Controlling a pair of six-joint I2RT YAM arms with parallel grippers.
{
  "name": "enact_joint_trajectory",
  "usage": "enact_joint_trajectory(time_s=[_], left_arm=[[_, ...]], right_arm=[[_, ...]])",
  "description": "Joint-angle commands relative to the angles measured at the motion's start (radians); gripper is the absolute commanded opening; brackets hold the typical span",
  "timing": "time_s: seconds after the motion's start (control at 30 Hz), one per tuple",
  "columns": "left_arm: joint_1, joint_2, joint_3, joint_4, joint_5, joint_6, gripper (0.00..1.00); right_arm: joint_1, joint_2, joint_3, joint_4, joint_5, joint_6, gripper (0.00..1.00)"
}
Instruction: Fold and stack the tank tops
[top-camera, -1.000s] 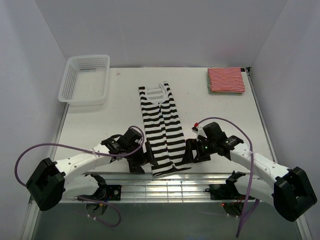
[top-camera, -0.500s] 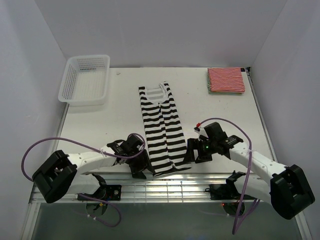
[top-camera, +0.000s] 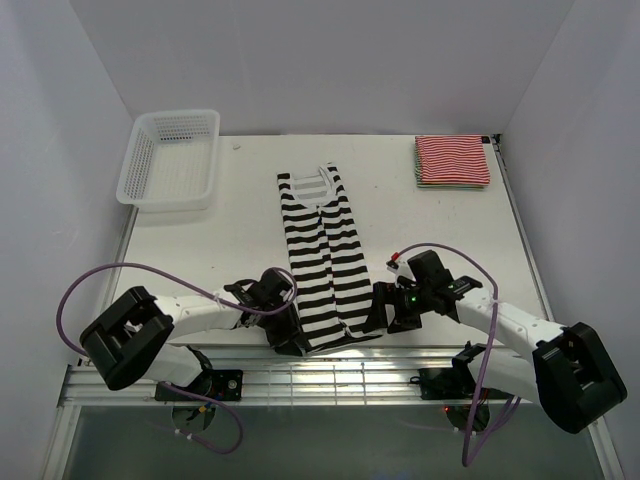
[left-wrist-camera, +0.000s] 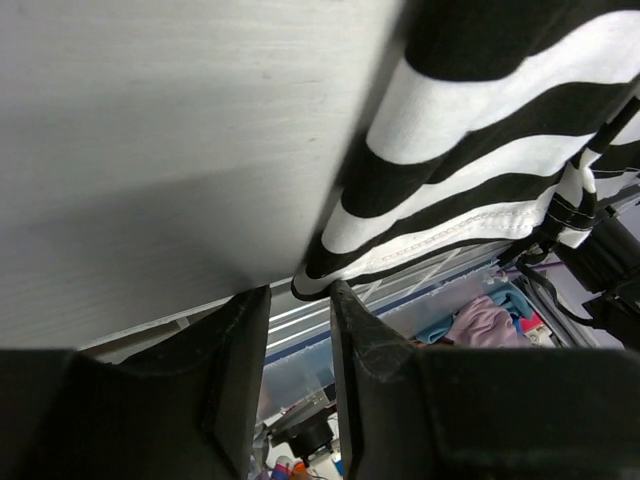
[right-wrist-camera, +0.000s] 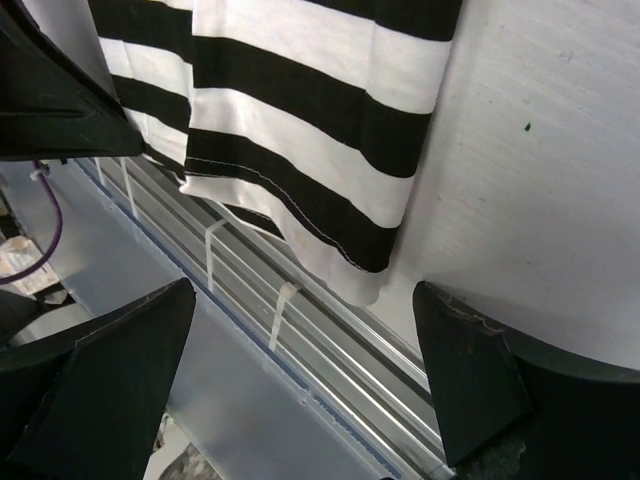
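View ref: top cam, 12 = far edge of table, 6 = arm bases.
Table: white flat tabletop (top-camera: 230, 230).
B/w top: black-and-white broad-striped cloth tank top (top-camera: 320, 255), mid-table, folded lengthwise into a long narrow strip. Neck/straps point to 12, hem to 6. Hem end reaches the near table edge and laps over it a bit.
L gripper: left gripper (top-camera: 292, 338) at the hem's 7 o'clock corner, low on the table edge. Wrist cam: the two black fingers (left-wrist-camera: 240, 350) stand close w/ a slim gap, hem corner right at the tips. Can't tell if the cloth is pinched.
R gripper: right gripper (top-camera: 378, 312) at the hem's 5 o'clock corner. Wrist cam: jaws spread wide, hem corner lies in the span betw. them, nothing held.
Red top: red-and-white thin-striped tank top (top-camera: 452, 158), folded to a neat square, at approx. 1 o'clock on the table, near the far R corner.
Green top: green-and-white thin-striped tank top (top-camera: 450, 184), only a thin edge shows under the red one, same stack.
Basket: white plastic mesh basket (top-camera: 135, 165), rectangular, at approx. 11 o'clock, far L corner, well apart from all tops.
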Motion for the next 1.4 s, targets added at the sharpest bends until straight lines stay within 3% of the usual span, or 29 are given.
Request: enact_joint_trajectory(time_s=[0.0, 0.2, 0.33, 0.37, 0.4, 0.5, 0.7, 0.8, 1.37], left_arm=[[-0.010, -0.005, 0.036, 0.038, 0.011, 0.001, 0.41], [-0.022, 0.009, 0.059, 0.054, 0.014, -0.001, 0.24], [-0.021, 0.015, 0.058, 0.068, 0.020, 0.001, 0.00], [-0.022, 0.015, 0.058, 0.068, 0.021, 0.002, 0.00], [-0.022, 0.012, 0.061, 0.068, 0.022, 0.005, 0.00], [-0.022, 0.000, 0.067, 0.068, 0.025, 0.010, 0.00], [-0.022, -0.046, 0.067, 0.068, 0.025, 0.014, 0.00], [-0.022, -0.051, 0.067, 0.068, 0.032, 0.016, 0.00], [0.007, -0.138, 0.227, -0.111, -0.049, 0.112, 0.00]], right_arm=[[-0.004, 0.028, -0.033, 0.041, 0.004, 0.005, 0.95], [-0.005, 0.039, -0.029, 0.030, 0.059, 0.011, 0.69], [-0.004, 0.037, -0.013, 0.010, 0.118, 0.017, 0.51], [-0.005, 0.041, -0.012, 0.008, 0.122, 0.017, 0.48], [-0.004, 0.044, -0.009, 0.008, 0.121, 0.016, 0.36], [-0.004, 0.047, -0.007, 0.011, 0.103, 0.016, 0.27], [-0.002, 0.060, -0.004, -0.007, 0.058, 0.005, 0.25], [-0.002, 0.059, -0.028, 0.019, 0.038, 0.016, 0.08], [-0.001, -0.030, 0.197, -0.075, 0.066, -0.038, 0.08]])
